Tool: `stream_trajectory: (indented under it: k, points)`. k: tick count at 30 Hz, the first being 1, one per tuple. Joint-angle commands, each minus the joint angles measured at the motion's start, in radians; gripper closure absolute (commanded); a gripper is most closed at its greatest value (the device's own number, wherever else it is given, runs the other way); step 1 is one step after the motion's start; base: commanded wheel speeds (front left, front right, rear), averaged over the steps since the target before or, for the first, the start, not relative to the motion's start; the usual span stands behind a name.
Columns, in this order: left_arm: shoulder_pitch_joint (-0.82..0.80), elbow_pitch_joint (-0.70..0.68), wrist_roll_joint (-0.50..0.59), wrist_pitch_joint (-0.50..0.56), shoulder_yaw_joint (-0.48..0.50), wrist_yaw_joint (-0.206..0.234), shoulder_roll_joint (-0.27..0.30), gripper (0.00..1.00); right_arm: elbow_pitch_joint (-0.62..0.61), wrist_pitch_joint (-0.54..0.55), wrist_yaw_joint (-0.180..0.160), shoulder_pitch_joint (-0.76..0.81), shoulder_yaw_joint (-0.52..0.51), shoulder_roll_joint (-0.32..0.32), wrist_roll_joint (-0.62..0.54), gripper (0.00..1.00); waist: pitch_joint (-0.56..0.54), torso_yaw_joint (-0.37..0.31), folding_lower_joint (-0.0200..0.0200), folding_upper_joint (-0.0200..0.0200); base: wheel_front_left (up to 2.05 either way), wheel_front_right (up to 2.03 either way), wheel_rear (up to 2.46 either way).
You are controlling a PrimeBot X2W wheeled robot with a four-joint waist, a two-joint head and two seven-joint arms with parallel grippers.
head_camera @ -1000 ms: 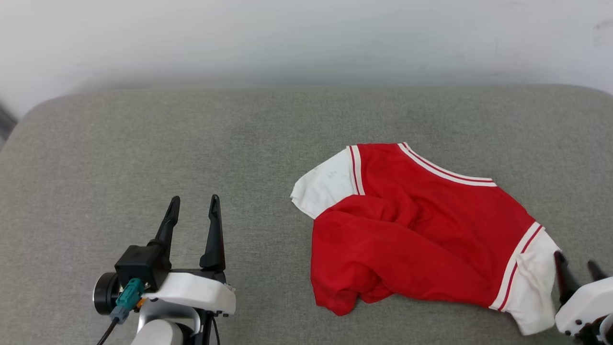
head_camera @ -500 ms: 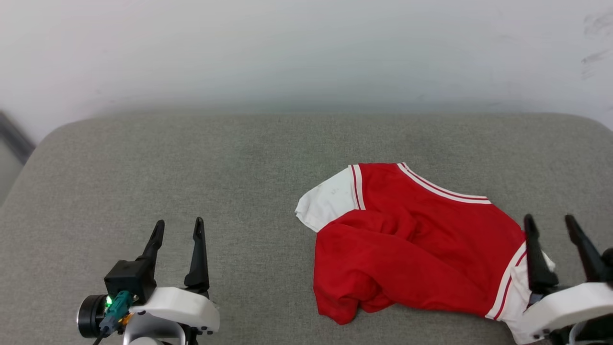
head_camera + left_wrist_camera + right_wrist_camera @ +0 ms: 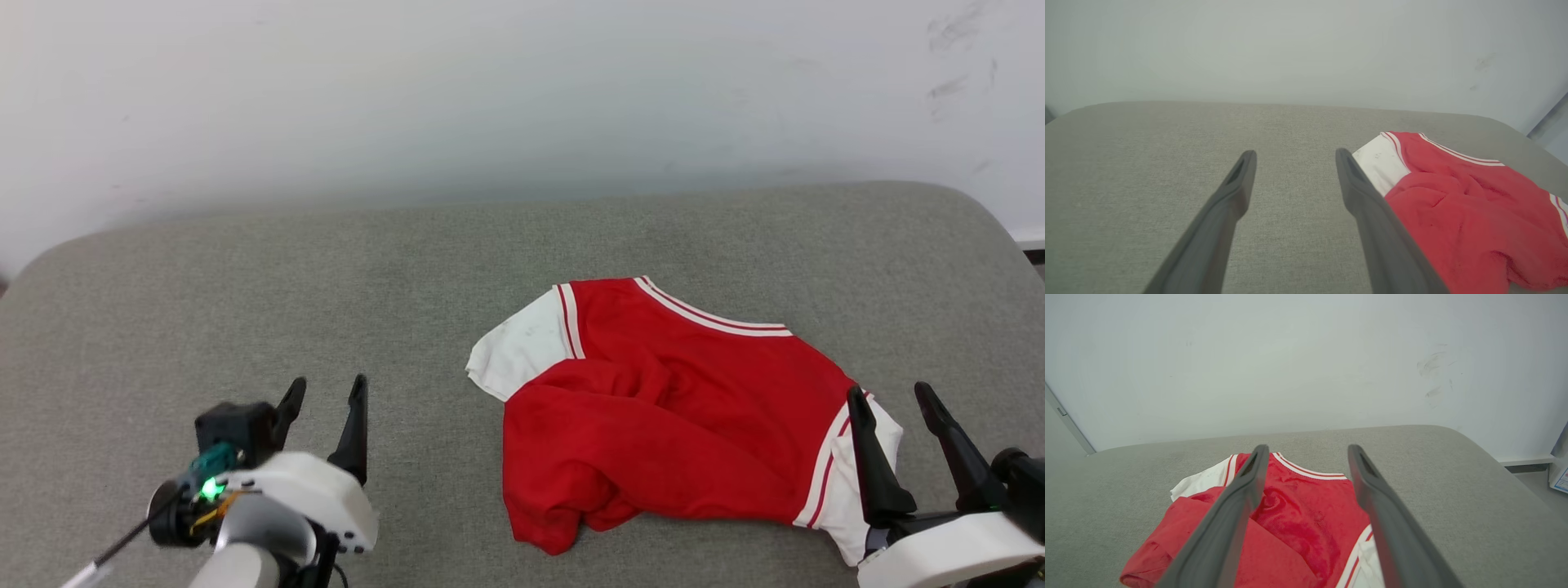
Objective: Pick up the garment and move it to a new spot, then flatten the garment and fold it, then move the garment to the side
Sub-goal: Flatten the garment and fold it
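While I watch on the head cam, the garment [image 3: 669,416] lies crumpled on the grey cushion [image 3: 326,269], right of centre: red body bunched in folds, 2 white sleeve panels w/ red-white stripes, striped band along the far edge. Left gripper [image 3: 327,381] hovers well apart, fingers spread, empty. Right gripper [image 3: 888,390] is spread too, 1 finger over the nearer white sleeve; no contact.

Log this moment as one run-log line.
phase: pre-grasp | garment: crumpled on grey cushion | left claw: open, clear of garment | right claw: open, raised clear of garment
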Motion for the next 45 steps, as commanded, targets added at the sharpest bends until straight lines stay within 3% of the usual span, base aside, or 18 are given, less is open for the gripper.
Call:
stream_trajectory:
  k: [1,3,4,7,11,15,23,30,31,32,33,38,45]
  points:
    - [-0.051,0.008,-0.018,0.039,-0.01,-0.024,0.004,0.0,-0.007,0.001,-0.001,-0.007,0.004,0.003,0.005,0.0,0.015,-0.015,0.0,-0.0001,0.0,0.0,0.0]
    - [-0.121,0.024,-0.036,0.107,-0.027,-0.058,0.009,0.0,-0.013,0.002,-0.001,-0.028,0.013,0.003,0.007,0.0,0.035,-0.029,0.0,-0.0001,0.0,0.0,0.0]
    - [-0.241,0.055,-0.067,0.227,-0.055,-0.113,0.022,0.0,-0.016,-0.004,-0.001,-0.059,0.028,0.003,0.009,0.0,0.079,-0.054,0.0,-0.0001,0.0,0.0,0.0]
    - [-0.362,0.097,-0.099,0.369,-0.078,-0.161,0.038,0.0,-0.015,-0.014,-0.001,-0.095,0.044,0.003,0.013,0.0,0.133,-0.082,0.0,-0.0001,0.0,0.0,0.0]
    - [-0.491,0.161,-0.138,0.556,-0.106,-0.209,0.065,0.0,-0.006,-0.03,-0.001,-0.135,0.06,0.003,0.018,0.0,0.202,-0.122,0.0,-0.0001,0.0,0.0,0.0]
    - [-0.578,0.223,-0.167,0.719,-0.13,-0.227,0.09,0.0,0.013,-0.055,-0.001,-0.168,0.073,0.003,0.034,0.0,0.262,-0.157,0.0,-0.0001,0.0,0.0,0.0]
    - [-0.652,0.352,-0.189,0.837,-0.157,-0.25,0.105,0.0,0.073,-0.111,-0.001,-0.214,0.1,0.003,0.071,0.0,0.336,-0.213,0.0,-0.0001,0.0,0.0,0.0]
    - [-0.613,0.506,-0.213,0.903,-0.206,-0.259,0.057,0.0,0.121,-0.135,-0.001,-0.23,0.1,0.003,0.09,0.0,0.347,-0.237,0.0,-0.0001,0.0,0.0,0.0]
    - [-0.596,0.528,-0.221,0.91,-0.211,-0.26,0.044,0.19,0.126,-0.136,-0.001,-0.231,0.1,0.003,0.09,0.0,0.342,-0.239,0.0,-0.0001,0.0,0.0,0.0]
    - [-0.584,0.543,-0.22,0.91,-0.219,-0.262,0.038,0.55,0.128,-0.136,-0.001,-0.23,0.099,0.003,0.089,0.0,0.339,-0.239,0.0,-0.0001,0.0,0.0,0.0]
    - [-0.575,0.553,-0.219,0.901,-0.223,-0.264,0.034,1.0,0.132,-0.135,-0.001,-0.229,0.096,0.003,0.089,0.0,0.335,-0.238,0.0,-0.0001,0.0,0.0,0.0]
    - [-0.57,0.551,-0.191,0.777,-0.222,-0.269,0.031,1.0,0.134,-0.119,-0.001,-0.211,0.066,0.003,0.083,0.0,0.307,-0.205,0.0,-0.0001,0.0,0.0,0.0]
    - [-0.536,0.452,-0.147,0.511,-0.167,-0.216,0.049,1.0,0.129,-0.07,-0.001,-0.184,0.028,0.003,0.075,0.0,0.229,-0.132,0.0,-0.0001,0.0,0.0,0.0]
